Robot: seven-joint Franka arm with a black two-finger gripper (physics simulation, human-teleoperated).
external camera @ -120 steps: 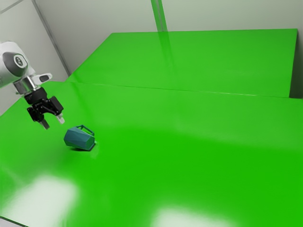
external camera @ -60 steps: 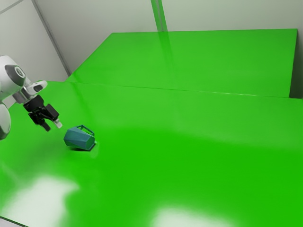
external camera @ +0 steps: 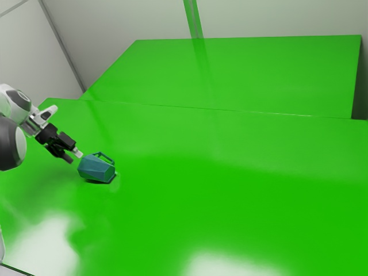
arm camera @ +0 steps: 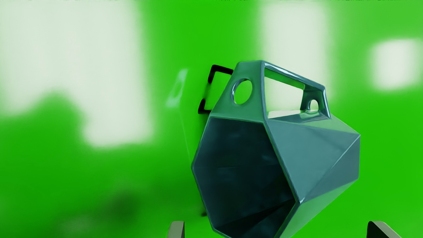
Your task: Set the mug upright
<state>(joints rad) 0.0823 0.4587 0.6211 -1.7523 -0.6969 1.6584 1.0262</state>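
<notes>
Exterior view: the mug [external camera: 96,168] is lying on its side on the table [external camera: 241,190], just beyond the tips of the claw [external camera: 74,157], toward the exterior view's right. In the wrist view, the claw is gaping, its fingers [arm camera: 176,230] standing wide apart and gripping nothing. The mug's mouth [arm camera: 241,165] is facing the claw, and its body is slanting away from it. The handle [arm camera: 294,75] is sticking up from the mug's side, clear of both fingers.
</notes>
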